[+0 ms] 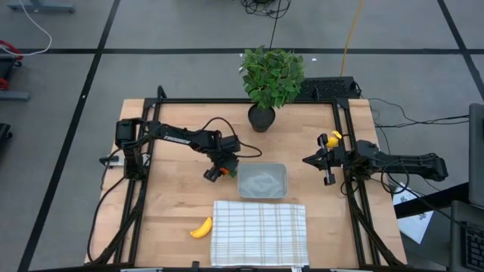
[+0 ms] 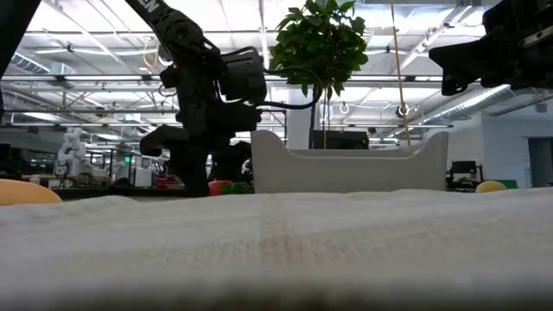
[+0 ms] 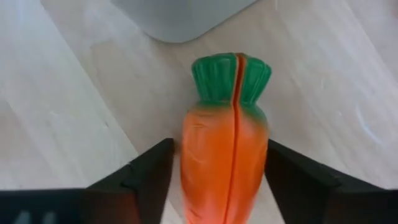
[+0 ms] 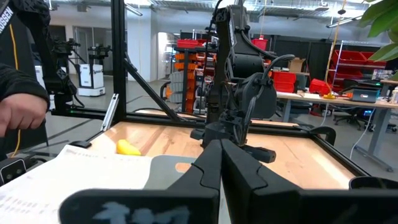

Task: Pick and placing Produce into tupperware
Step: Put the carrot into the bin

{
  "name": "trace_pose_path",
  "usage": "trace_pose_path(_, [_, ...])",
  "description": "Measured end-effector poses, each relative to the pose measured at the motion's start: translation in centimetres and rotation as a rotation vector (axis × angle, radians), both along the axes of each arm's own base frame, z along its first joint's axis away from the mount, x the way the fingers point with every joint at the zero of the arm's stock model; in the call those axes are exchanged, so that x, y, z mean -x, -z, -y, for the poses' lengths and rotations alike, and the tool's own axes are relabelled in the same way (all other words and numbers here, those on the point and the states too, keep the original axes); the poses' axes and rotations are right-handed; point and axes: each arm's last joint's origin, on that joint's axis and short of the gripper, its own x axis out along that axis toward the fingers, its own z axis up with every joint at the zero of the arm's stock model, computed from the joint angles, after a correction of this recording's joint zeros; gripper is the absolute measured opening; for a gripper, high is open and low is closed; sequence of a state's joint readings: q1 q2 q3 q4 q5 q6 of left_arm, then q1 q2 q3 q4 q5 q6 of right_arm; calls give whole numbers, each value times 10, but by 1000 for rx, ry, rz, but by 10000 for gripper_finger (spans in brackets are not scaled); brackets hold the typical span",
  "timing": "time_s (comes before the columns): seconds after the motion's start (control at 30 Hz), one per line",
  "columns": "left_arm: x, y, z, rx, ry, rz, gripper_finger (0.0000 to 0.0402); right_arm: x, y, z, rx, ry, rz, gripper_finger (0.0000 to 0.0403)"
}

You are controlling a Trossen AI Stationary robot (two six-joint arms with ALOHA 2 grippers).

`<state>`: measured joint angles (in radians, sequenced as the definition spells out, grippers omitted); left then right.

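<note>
The left tool (image 1: 215,172) is lowered to the table with fingers parted, while the right tool (image 1: 327,160) hangs raised, fingers together.

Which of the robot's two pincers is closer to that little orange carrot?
The left pincer: its fingers sit on either side of the carrot, beside the tupperware. The right pincer hangs shut, beyond the tupperware's far side.

A robotics lab in a large industrial hall. The wooden table (image 1: 181,189) stands in a black metal frame (image 1: 344,136) on a grey floor marked with dark lines. Behind it, toward 12 o'clock, are exposed ceiling trusses (image 2: 78,82) with strip lights, red shelving (image 4: 193,59), workbenches (image 4: 348,99) with office chairs, and another white robot (image 2: 71,147). A person's hand (image 4: 18,115) shows at the 6 o'clock side.
</note>
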<state>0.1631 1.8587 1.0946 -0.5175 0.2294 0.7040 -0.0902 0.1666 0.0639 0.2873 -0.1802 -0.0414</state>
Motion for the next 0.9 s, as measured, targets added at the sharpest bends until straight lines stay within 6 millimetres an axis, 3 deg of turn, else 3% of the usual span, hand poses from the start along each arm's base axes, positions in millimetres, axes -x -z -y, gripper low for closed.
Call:
trace_pose_path(0.17, [0,0,0,-14,-5,-4,163,0,0,0,0,0,0,0])
trace_pose_path(0.3, [0,0,0,-18,-4,-4,134,0,0,0,0,0,0,0])
trace_pose_path(0.6, [-6,-18,-1,-22,-8,-55,164,0,0,0,1,0,0,0])
trace_pose_path(0.9, [-16,-46,-3,-24,4,-64,155,0,0,0,0,0,0,0])
